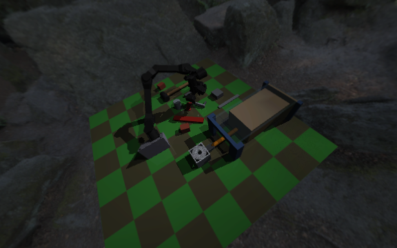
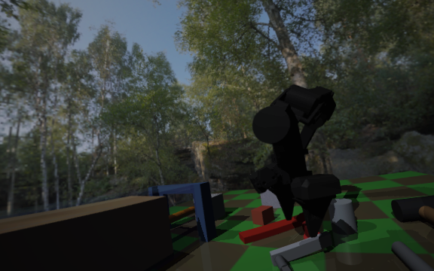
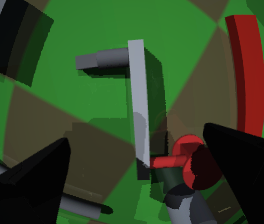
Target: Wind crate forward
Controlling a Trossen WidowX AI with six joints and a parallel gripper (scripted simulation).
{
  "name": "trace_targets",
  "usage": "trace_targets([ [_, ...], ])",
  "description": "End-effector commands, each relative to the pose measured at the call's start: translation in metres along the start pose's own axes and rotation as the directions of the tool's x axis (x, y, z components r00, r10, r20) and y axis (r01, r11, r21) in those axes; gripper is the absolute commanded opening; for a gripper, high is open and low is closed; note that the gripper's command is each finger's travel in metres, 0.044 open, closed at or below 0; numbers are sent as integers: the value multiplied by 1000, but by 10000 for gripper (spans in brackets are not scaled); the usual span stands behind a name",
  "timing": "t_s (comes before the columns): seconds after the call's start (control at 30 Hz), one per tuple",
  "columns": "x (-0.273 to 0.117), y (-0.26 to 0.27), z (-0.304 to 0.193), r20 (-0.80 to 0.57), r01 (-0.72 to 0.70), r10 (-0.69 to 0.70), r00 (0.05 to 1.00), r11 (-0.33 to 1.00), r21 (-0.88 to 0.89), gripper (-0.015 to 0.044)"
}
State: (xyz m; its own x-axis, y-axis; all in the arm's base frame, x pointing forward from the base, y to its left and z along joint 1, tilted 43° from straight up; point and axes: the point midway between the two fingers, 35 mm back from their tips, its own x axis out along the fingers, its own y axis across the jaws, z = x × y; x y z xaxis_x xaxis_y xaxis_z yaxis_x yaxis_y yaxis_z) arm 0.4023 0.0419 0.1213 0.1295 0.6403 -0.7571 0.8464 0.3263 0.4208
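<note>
The grey winch handle (image 1: 200, 105) (image 2: 296, 250) (image 3: 139, 100) lies on the bench; its shaft with the square key (image 3: 86, 62) points left in the wrist view. A red rod with a round red knob (image 3: 201, 167) stands at the bar's other end. My gripper (image 2: 301, 226) (image 3: 139, 137) is open and empty, low above the handle, one finger on each side of the bar. The crate (image 1: 258, 107) (image 2: 89, 233) sits flat inside the clear cubby, with a gap to the blue frame (image 1: 224, 132) (image 2: 202, 211). An orange strap (image 1: 219, 141) runs to the winch (image 1: 199, 162).
A red bar (image 1: 189, 119) (image 2: 266, 230) (image 3: 250, 75), a red block (image 1: 185, 128) (image 2: 262, 215), a grey cylinder (image 1: 176, 104) (image 2: 342, 211) and a hammer (image 1: 178, 90) (image 2: 409, 208) lie near the handle. A grey rod (image 2: 411, 256) (image 3: 83, 206) and a grey block (image 1: 217, 94) are also close.
</note>
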Motion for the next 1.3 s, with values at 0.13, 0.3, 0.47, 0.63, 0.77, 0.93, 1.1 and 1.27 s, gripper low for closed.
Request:
trace_targets([
  [0.13, 5, -1, -5, -43, 4, -4, 999, 1000, -7, 440],
  [0.3, 26, -4, -3, -44, 4, -4, 999, 1000, -8, 440],
  [0.47, 43, -8, -1, -44, 3, -4, 999, 1000, -7, 440],
  [0.63, 46, -8, -2, -45, 3, -4, 999, 1000, -7, 440],
  [0.77, 52, -8, -2, -45, 3, -3, 999, 1000, -7, 440],
  [0.93, 59, -8, -2, -45, 3, -3, 999, 1000, -7, 440],
  [1.1, 54, -7, -2, -43, 4, -4, 999, 1000, -14, 407],
  [1.27, 54, -7, -2, -43, 4, -4, 999, 1000, -14, 373],
])
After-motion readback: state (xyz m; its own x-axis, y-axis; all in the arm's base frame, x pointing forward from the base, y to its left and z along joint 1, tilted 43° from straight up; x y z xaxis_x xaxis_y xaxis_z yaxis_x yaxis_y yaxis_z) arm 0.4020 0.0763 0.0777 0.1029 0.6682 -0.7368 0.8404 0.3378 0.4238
